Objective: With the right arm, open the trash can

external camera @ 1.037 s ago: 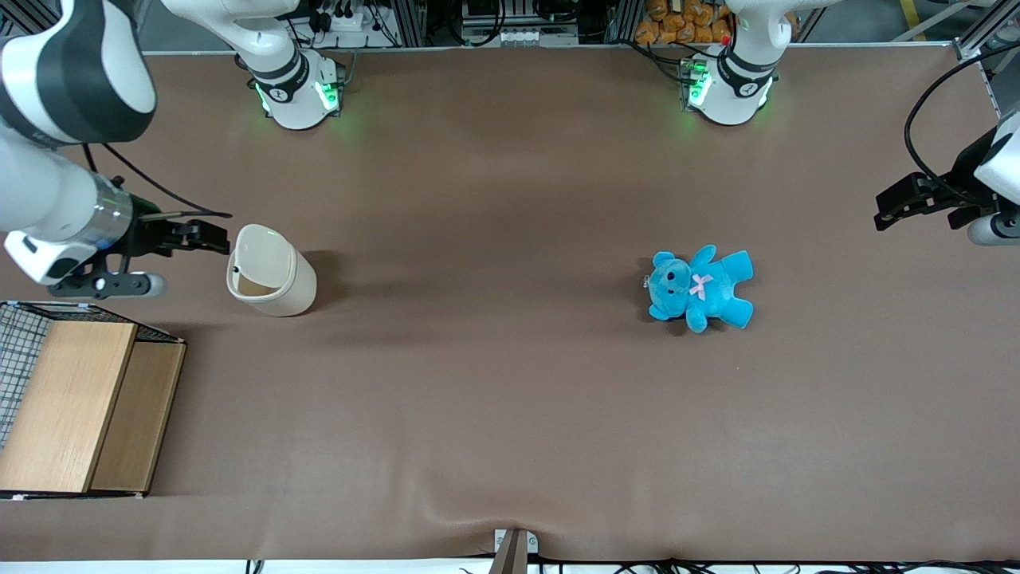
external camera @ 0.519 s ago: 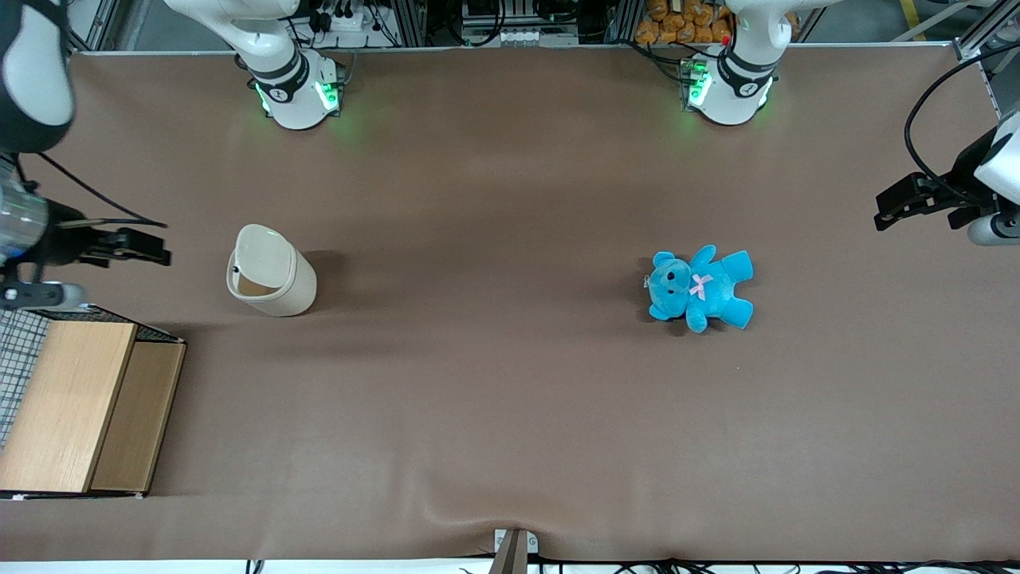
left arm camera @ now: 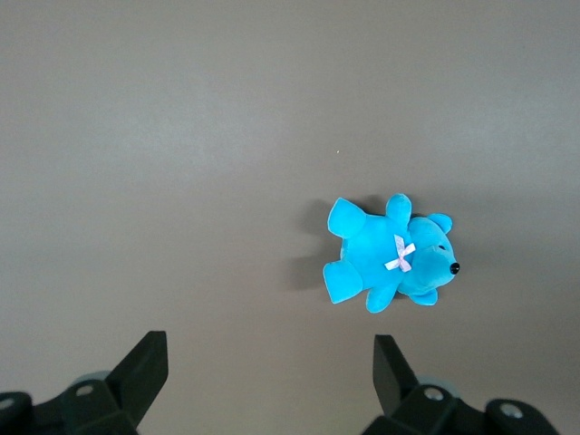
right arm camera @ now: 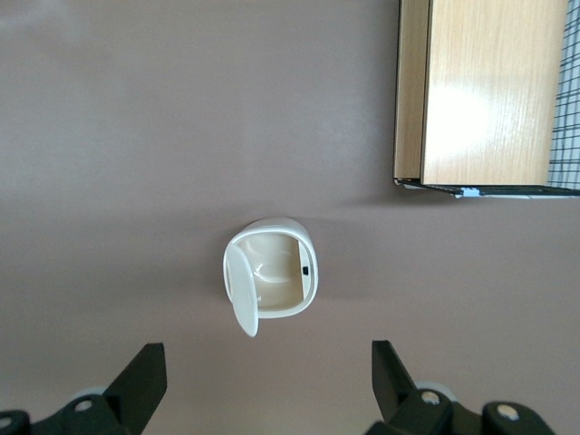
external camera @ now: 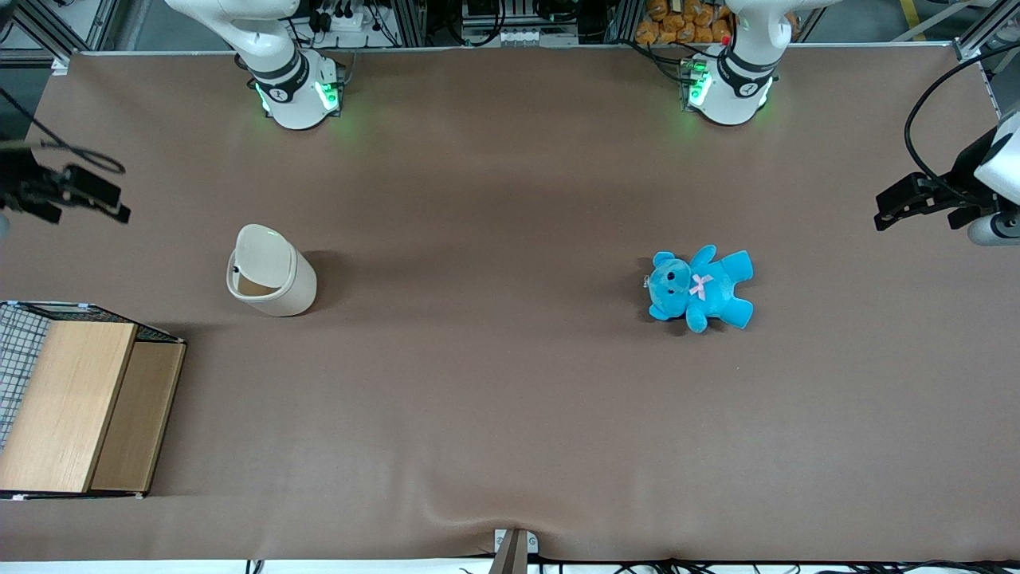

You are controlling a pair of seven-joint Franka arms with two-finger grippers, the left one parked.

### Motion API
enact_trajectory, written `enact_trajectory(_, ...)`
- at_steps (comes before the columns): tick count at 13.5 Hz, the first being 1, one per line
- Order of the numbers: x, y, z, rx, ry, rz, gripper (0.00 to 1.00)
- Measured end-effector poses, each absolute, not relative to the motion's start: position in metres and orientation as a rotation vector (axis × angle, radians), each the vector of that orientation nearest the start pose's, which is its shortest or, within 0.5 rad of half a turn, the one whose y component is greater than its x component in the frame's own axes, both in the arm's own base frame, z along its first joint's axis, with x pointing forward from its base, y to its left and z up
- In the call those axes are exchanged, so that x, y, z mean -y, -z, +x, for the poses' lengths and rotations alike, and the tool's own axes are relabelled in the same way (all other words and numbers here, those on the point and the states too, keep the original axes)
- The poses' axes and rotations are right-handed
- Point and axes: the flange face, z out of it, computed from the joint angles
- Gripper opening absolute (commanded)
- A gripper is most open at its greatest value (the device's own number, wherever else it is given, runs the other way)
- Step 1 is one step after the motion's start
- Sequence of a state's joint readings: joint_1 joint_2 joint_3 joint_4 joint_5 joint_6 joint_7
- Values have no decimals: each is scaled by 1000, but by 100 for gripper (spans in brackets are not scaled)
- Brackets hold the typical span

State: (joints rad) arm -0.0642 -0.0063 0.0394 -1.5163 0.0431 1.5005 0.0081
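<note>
The wooden box (external camera: 76, 402) sits nearest the front camera at the working arm's end of the table. Farther in, the trash can (external camera: 271, 271) stands unmoved, its lid (right arm camera: 241, 292) raised. The gripper (external camera: 96, 199) has pulled away from it, fingers wide apart and empty.

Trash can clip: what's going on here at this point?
The trash can stands on the table with its lid swung up, so the tan inside shows. The right arm's end effector is open, holds nothing, and sits well clear of the can at the working arm's end of the table. A wooden box lies nearer the front camera than the can; a blue teddy lies toward the parked arm's end. The opening looks done.
</note>
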Motion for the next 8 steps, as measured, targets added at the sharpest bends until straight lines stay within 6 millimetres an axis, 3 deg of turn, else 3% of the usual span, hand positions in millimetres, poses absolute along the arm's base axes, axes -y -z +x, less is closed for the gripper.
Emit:
enact_trajectory(3, 3, -657, 537, -32, 13, -3100, 100)
enact_trajectory(8, -2, -654, 544, -19, 58, -3102, 100)
